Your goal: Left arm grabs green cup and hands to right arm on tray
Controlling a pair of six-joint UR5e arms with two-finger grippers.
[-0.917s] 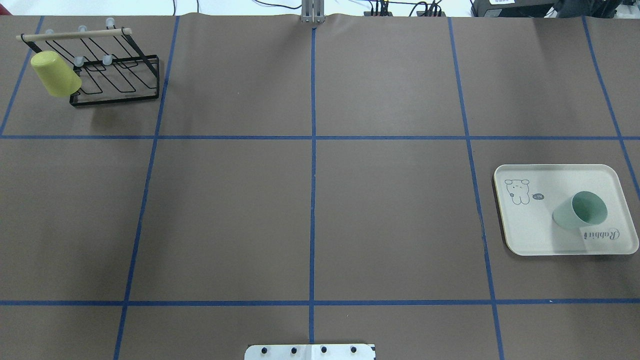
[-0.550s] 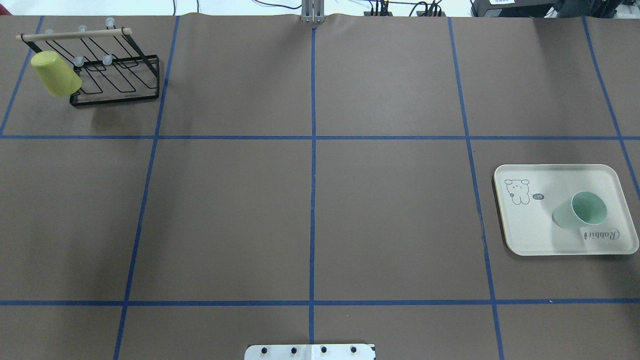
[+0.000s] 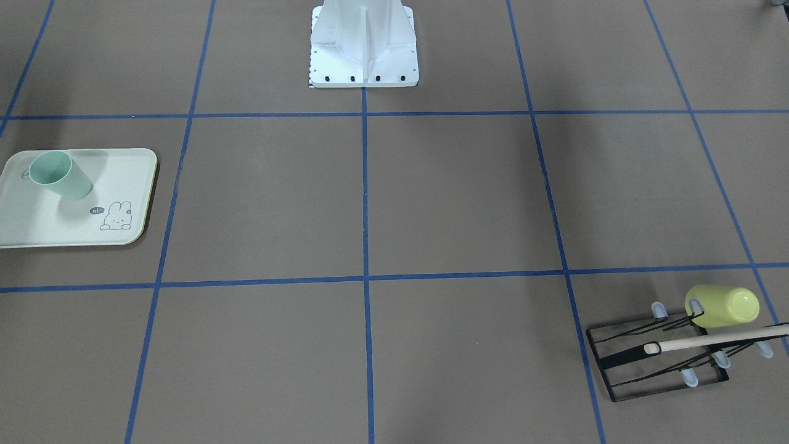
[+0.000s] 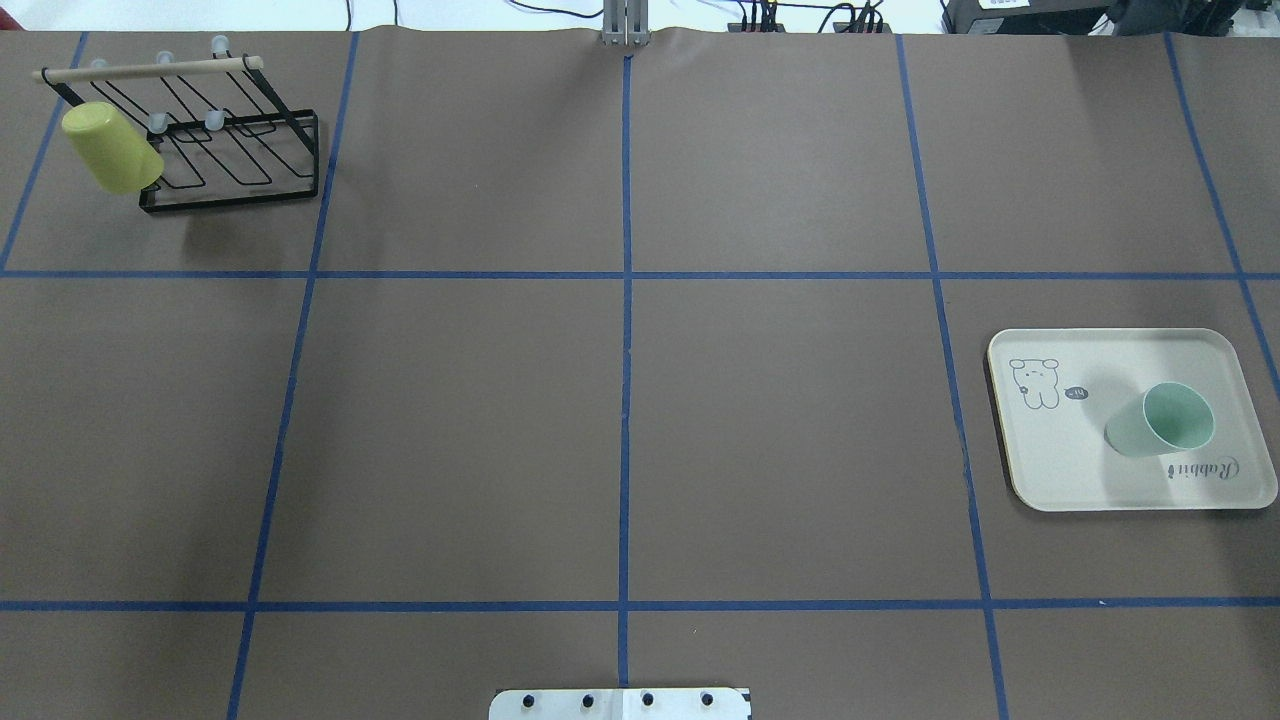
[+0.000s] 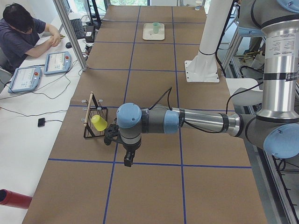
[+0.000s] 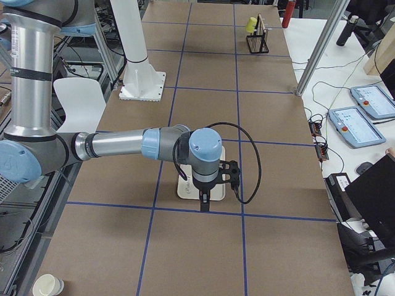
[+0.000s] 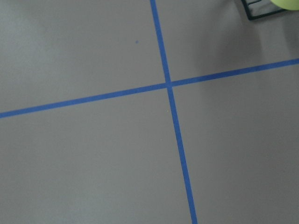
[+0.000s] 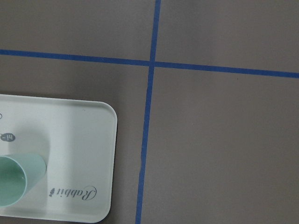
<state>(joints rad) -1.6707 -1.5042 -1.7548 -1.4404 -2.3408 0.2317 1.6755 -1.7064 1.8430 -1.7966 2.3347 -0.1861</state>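
Looked pretty much finished to me. The green cup stood mouth-up on the tray, off toward the end with the "Rabbit" lettering, with nothing touching it. So as far as I could judge, the grab, the hand-over and the set-down were all done, and the only thing left was for the arms to park.

Neither arm showed in the overhead or front views, only in the two side ones. The left arm stretched high over the desk with the left pincer pointing down near the wire rack, where the yellow-green cup hung upside down on a prong (not our cup). The right arm hung its right pincer just by the tray's edge.

For both pincers I honestly couldn't tell how far apart the fingers were. Those angles were too poor and the wrist cams didn't show any fingers. Neither had the green cup, though.
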